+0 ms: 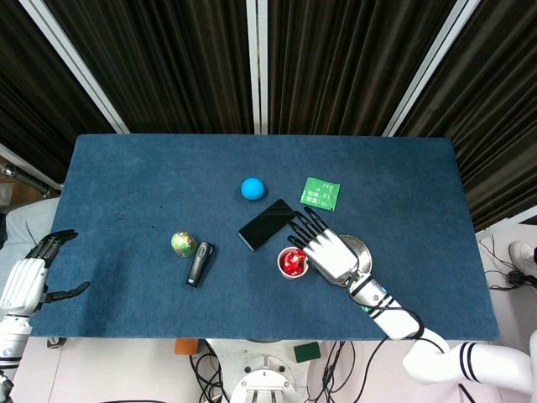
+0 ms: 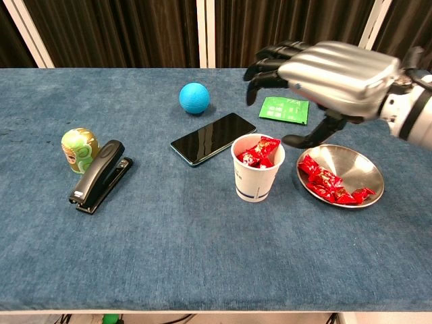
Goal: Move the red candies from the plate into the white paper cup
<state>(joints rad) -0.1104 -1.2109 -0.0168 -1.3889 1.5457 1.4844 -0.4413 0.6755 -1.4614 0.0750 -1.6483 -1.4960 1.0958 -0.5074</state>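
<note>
Right hand point(image 2: 337, 71) hovers above the white paper cup point(image 2: 257, 177), palm down, fingers spread, thumb angled toward the cup. Nothing in its grasp; released. From overhead the same hand point(image 1: 329, 251) covers most of the plate and the cup's right rim, so the plate's contents cannot be read from there.

Cup stands upright on the blue tabletop point(image 2: 169, 236), just left of the plate, apart from it. Red candies point(image 2: 258, 152) are heaped in it to the rim, the topmost poking above. More red candies point(image 2: 331, 186) lie along the plate's near and left side; its far half shows bare metal. Wrappers overlap, count unclear.

Left hand point(image 1: 32, 273) sits off the tabletop's left edge, visible only from overhead, partly cut by the frame. Fingers loosely apart, holding nothing.

Elsewhere: black phone point(image 2: 213, 138) lies flat just behind the cup, blue ball point(image 2: 194, 97) beyond it, green packet point(image 2: 284, 109) in full view beside the right hand. Black stapler point(image 2: 101, 177) sits far left with a green patterned egg point(image 2: 79, 150) touching or nearly touching it; cannot tell which. Packet print too small to read.
</note>
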